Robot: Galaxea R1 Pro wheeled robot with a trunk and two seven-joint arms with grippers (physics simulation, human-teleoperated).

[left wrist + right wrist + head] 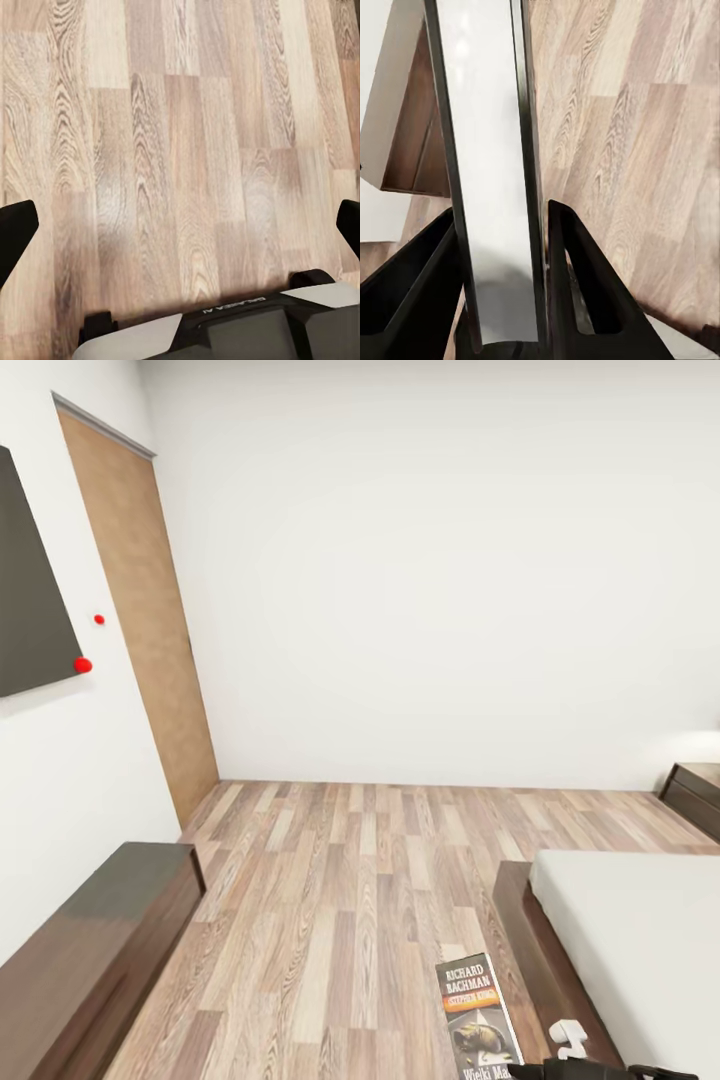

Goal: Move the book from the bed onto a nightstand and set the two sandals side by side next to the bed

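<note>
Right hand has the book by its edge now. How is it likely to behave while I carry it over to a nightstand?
The book is a thick hardback pinched edge-on between the right hand's fingers, so it probably has some weight. Most of it sticks out past the hand, so it may tilt or dip at the free end. Its cover looks glossy, so it might slip if swung fast.

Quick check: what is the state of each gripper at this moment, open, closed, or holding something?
Left gripper: open, nothing between its fingers, wooden floor below.
Right gripper: closed on the book, gripped edge-on between both fingers.
</note>
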